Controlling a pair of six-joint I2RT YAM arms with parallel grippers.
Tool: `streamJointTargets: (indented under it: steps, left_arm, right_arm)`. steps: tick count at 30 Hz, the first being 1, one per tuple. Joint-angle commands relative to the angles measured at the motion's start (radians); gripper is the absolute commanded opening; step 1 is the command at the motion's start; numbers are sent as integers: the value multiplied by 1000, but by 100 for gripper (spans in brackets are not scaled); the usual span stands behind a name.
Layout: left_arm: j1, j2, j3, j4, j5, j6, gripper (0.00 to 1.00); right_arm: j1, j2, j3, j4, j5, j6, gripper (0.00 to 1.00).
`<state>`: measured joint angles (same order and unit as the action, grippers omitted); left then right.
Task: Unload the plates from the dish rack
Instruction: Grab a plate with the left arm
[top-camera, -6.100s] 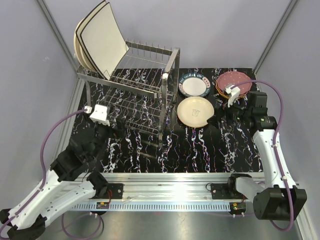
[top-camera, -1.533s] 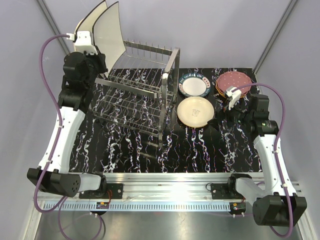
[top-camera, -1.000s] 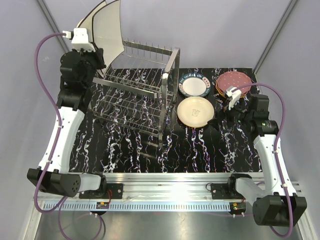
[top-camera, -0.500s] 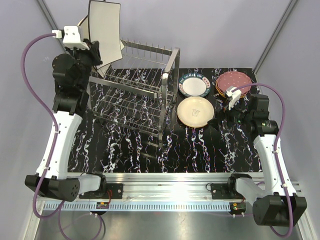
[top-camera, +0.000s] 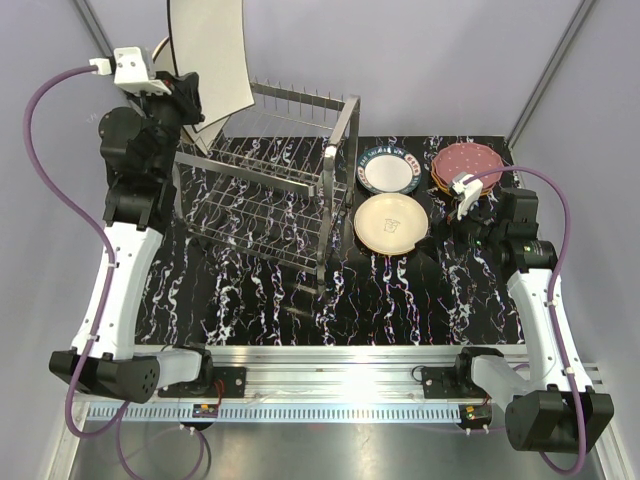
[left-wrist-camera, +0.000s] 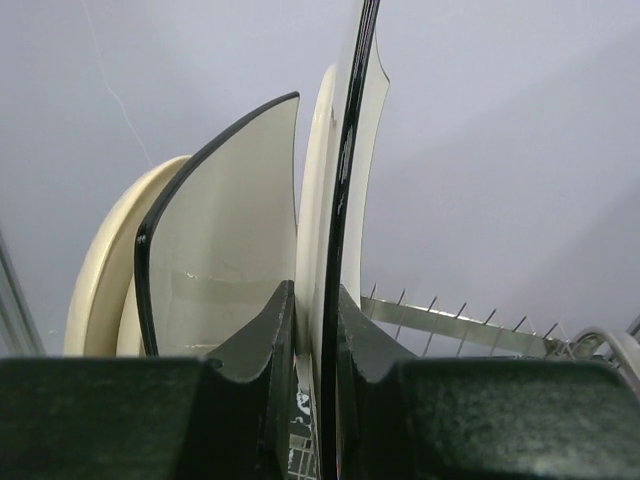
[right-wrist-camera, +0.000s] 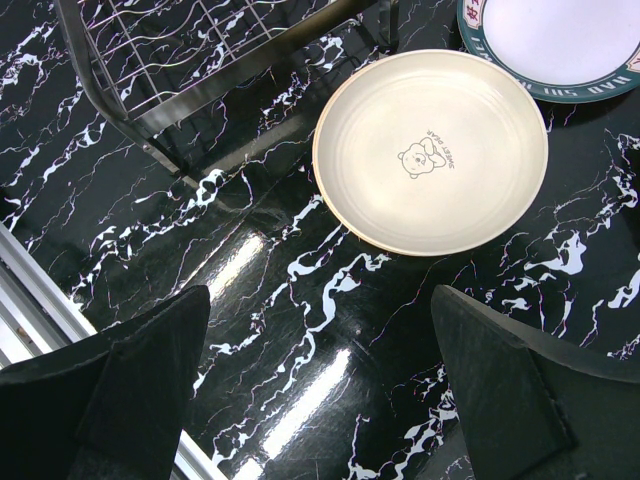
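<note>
My left gripper (top-camera: 188, 98) is shut on the edge of a cream square plate with a dark rim (top-camera: 210, 55), held upright above the left end of the silver wire dish rack (top-camera: 270, 195). In the left wrist view the fingers (left-wrist-camera: 262, 345) pinch that plate's edge (left-wrist-camera: 345, 150); a second square plate (left-wrist-camera: 220, 260) and a round cream plate (left-wrist-camera: 100, 270) stand behind it. My right gripper (right-wrist-camera: 320, 400) hangs open over bare table, just in front of the round cream bear plate (right-wrist-camera: 432, 150).
On the black marble table right of the rack lie a white plate with a green patterned rim (top-camera: 387, 170), the bear plate (top-camera: 390, 222) and a maroon stack (top-camera: 467, 165). Rack prongs (left-wrist-camera: 450, 325) stand to the held plate's right. Grey walls close in behind and left.
My left gripper has lifted the square plate up and slightly left, clear of the other plates in the rack. The right arm has stayed still.
</note>
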<state>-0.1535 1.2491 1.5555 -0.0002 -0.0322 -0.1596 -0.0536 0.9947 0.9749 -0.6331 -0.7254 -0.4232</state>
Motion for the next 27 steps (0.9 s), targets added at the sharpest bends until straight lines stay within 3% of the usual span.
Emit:
streamJointTargets:
  steps: [1, 14, 23, 27]
  left_arm:
    - [3, -59, 123, 341, 23, -101, 0]
    - [3, -83, 167, 333, 109, -354, 0]
    - [3, -115, 91, 382, 201, -711, 0]
    - [2, -125, 38, 417, 285, -889, 0]
  right_arm:
    - [-3, -11, 7, 23, -2, -9, 100]
    - [-5, -5, 8, 24, 0, -9, 100]
    - [-5, -68, 44, 23, -29, -14, 100]
    - [-5, -74, 181, -66, -127, -37, 100]
